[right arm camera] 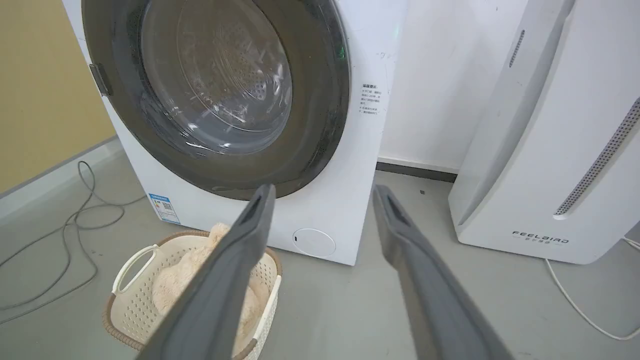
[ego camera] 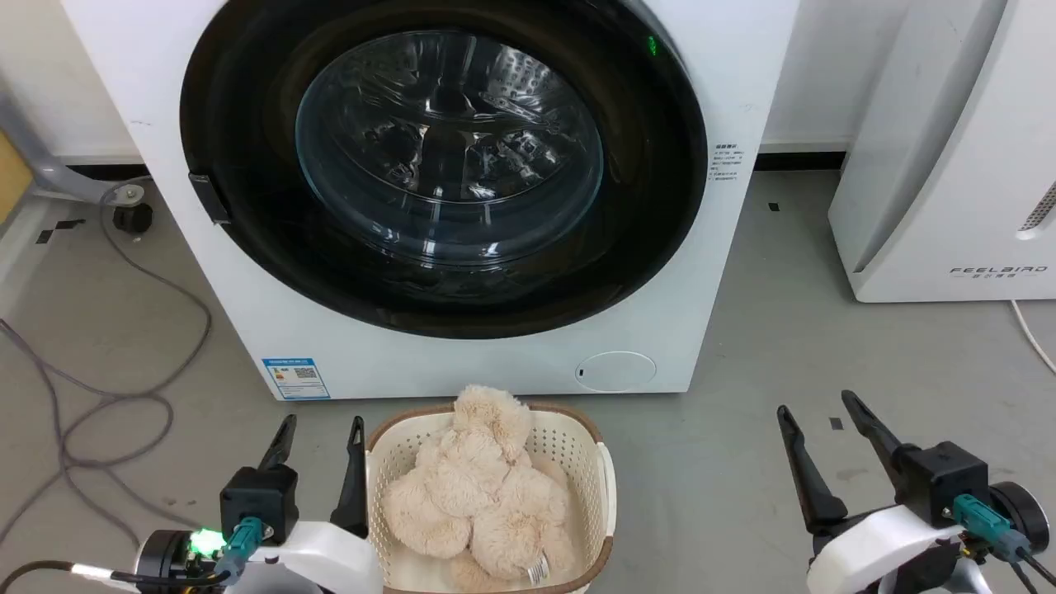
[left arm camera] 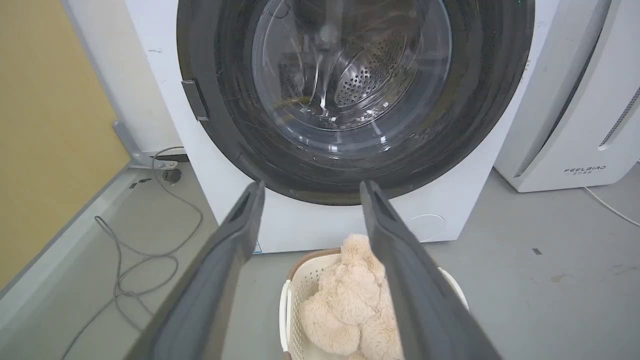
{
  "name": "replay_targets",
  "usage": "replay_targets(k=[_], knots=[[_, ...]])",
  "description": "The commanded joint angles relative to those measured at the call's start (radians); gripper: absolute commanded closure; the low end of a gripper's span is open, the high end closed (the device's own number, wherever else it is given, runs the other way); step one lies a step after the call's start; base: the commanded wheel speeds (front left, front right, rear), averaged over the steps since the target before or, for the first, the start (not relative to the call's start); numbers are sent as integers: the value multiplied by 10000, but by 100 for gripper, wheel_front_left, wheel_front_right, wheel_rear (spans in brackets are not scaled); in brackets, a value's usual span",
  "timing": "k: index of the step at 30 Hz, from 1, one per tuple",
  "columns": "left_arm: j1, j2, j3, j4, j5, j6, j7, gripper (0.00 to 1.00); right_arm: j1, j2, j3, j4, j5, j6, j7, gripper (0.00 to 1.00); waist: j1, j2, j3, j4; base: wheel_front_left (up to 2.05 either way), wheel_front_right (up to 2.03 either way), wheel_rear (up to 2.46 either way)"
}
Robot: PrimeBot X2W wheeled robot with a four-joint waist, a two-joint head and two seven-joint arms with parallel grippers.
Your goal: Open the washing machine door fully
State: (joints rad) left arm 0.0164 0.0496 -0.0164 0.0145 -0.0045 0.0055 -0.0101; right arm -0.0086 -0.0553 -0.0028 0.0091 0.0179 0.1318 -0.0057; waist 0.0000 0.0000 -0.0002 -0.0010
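At the bottom of the head view both hands are waiting low over the grey floor. The left hand is sitting at the lower left and the right hand at the lower right. Each is showing its two dark fingers spread apart, with nothing between them.

Between the hands, a cream basket is standing on the floor with a beige plush toy lying in it. The basket is sitting just in front of the washing machine, below the door's lower edge.

Beyond it, the washing machine door is filling the upper middle of the frame. It is lying flush against the white front, with no gap showing at its rim, so it looks fully shut. Neither hand is touching it, and both are well apart from it.

The opening has seemingly not begun; the step in hand is the reach. A small dark tab is sticking out at the door's left edge. It is likely the handle, which would put the hinge on the right.

The next move is probably calling for the left hand to rise past the basket and hook its fingers behind that tab. It would then pull outward and swing the door toward the right of the frame. The right hand would need to be keeping out of that swing.
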Motion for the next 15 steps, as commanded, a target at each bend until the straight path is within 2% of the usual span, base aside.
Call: replay_targets(k=[1,3,4,5,15], knots=[[-71,2,-40,77,-107,12,-97,0,92,6,-34,39,75,-1,-101,0,0,0,-2,-2,0,0,0],[-92,2,-82,117,-137,21,-139,0,114,6,-50,61,130,-1,-133,0,0,0,-5,-5,0,0,0],[-100,2,-104,134,-147,23,-160,0,124,7,-58,74,164,-1,-150,9,0,0,-7,-7,0,0,0],[-108,2,-125,151,-159,24,-181,0,134,7,-66,84,189,-1,-168,100,0,0,-8,-9,0,0,0],[-192,3,-315,283,-265,52,-391,0,220,11,-116,146,547,-2,-346,100,0,0,0,-25,0,0,0]])
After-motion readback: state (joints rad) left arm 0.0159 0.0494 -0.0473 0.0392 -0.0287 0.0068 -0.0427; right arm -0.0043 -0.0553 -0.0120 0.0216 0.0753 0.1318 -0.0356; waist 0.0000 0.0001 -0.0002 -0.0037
